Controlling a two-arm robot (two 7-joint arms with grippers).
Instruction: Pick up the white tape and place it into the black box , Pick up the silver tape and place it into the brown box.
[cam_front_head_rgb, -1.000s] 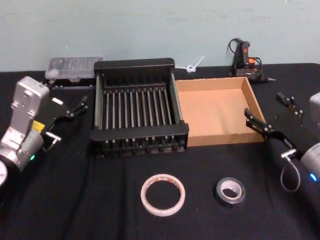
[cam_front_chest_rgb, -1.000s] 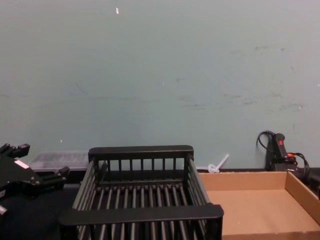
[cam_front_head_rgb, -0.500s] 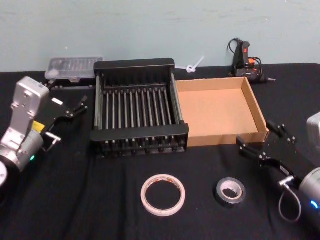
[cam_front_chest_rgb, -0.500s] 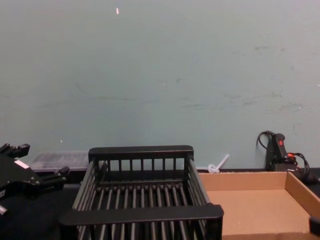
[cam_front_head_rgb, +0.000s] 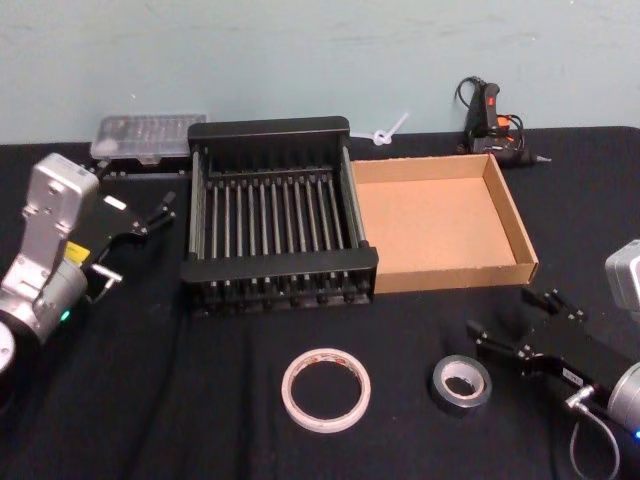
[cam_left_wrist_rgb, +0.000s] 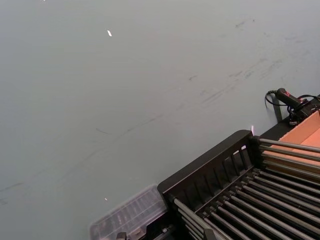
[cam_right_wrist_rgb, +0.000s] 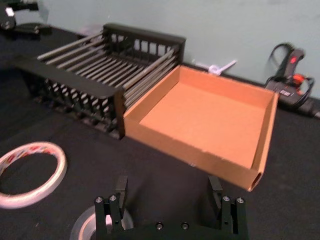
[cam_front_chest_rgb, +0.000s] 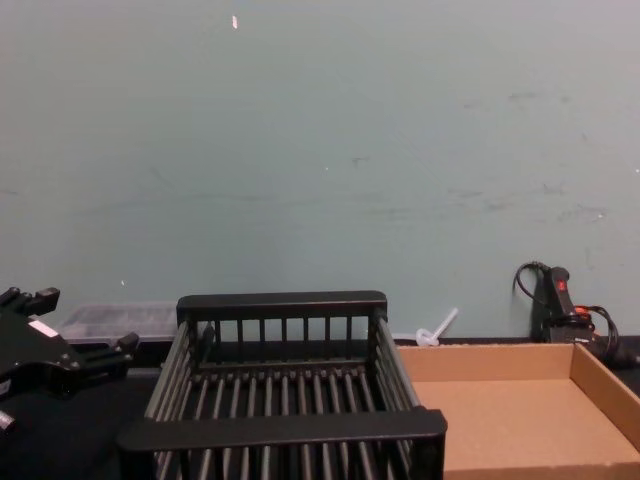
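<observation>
While the left gripper (cam_front_head_rgb: 150, 215) idles open by the crate (cam_front_head_rgb: 275, 215), right gripper (cam_front_head_rgb: 515, 322) hovers spread wide beside the grey tape (cam_front_head_rgb: 461, 384).

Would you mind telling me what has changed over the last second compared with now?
The right gripper, open and empty, swung back from beside the brown box toward the robot and now sits low just right of the silver tape, not touching it. The left gripper stayed parked left of the black box; the white tape, silver tape and both boxes have not moved.
</observation>
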